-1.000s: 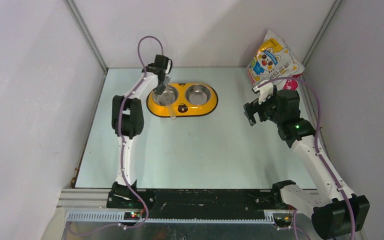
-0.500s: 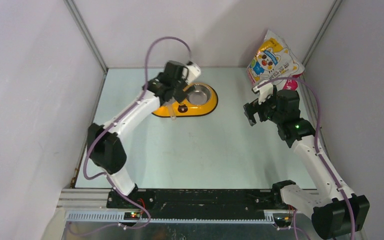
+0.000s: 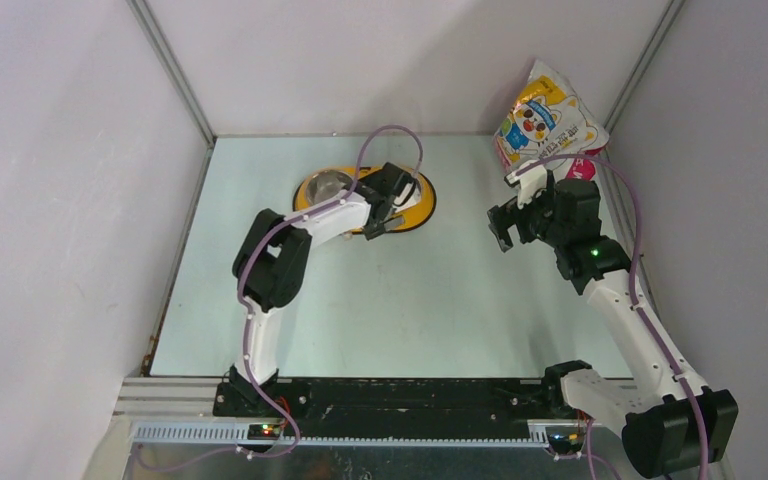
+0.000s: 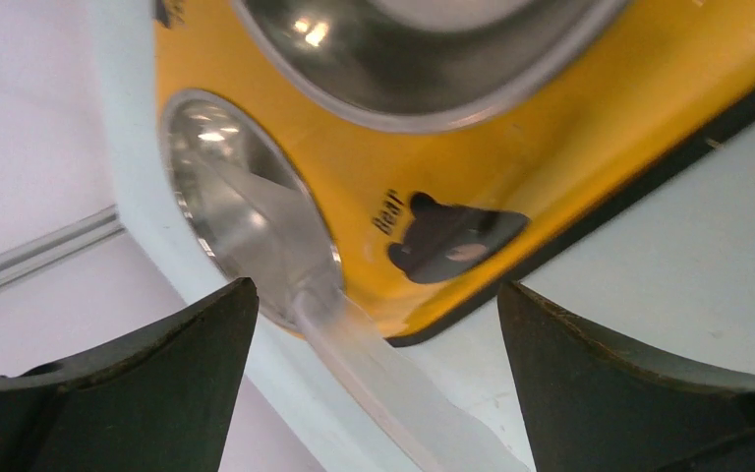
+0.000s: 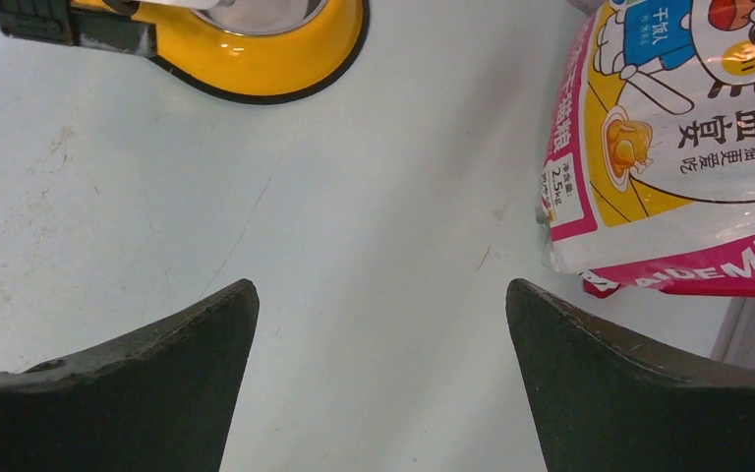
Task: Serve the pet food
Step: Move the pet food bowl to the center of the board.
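While the left gripper hangs wide open and empty close over the yellow double-bowl feeder, I read this step as reaching for the translucent scoop. Its handle runs between the fingers untouched, so move in around it and close the jaws. The scoop head lies in the feeder's left bowl. The right gripper is also spread, holding nothing, above the table. No pet food shows in either bowl; presumably it's inside the cat-print bag, propped in the far right corner. Versus a second ago: the left arm swung from the left bowl across to the right one. Right arm and bag unchanged.
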You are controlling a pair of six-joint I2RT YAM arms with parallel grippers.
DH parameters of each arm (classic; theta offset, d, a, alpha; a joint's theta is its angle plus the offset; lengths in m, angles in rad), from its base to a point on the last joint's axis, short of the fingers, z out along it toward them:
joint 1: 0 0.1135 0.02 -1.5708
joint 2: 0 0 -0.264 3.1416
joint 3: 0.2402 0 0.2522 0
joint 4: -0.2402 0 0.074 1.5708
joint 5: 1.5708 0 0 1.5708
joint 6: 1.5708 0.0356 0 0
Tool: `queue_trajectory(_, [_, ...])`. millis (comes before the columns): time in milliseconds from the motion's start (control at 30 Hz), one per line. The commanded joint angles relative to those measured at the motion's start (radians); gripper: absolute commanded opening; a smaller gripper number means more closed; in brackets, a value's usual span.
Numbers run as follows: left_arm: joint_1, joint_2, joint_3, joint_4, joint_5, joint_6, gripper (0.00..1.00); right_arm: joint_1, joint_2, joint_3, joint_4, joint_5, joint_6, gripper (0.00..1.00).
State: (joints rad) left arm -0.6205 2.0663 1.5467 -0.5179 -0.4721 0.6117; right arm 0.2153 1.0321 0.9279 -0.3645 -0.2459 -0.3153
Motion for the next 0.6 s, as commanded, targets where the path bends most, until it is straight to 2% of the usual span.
queue_trajectory(0, [0.001,0.016,0.06,0.109,-0.127,0.056,1.0,-0.001,0.002,-0.005,0.023,-0.024,-0.005,1.0])
queue_trajectory(233, [0.003,0.066,0.035,0.234,-0.224,0.107,1.0,0.004,0.0,-0.004,0.022,-0.026,-0.007,1.0])
queue_trajectory(567, [0.016,0.145,0.159,0.206,-0.247,0.073,1.0,0.007,0.004,-0.004,0.022,-0.024,-0.007,1.0])
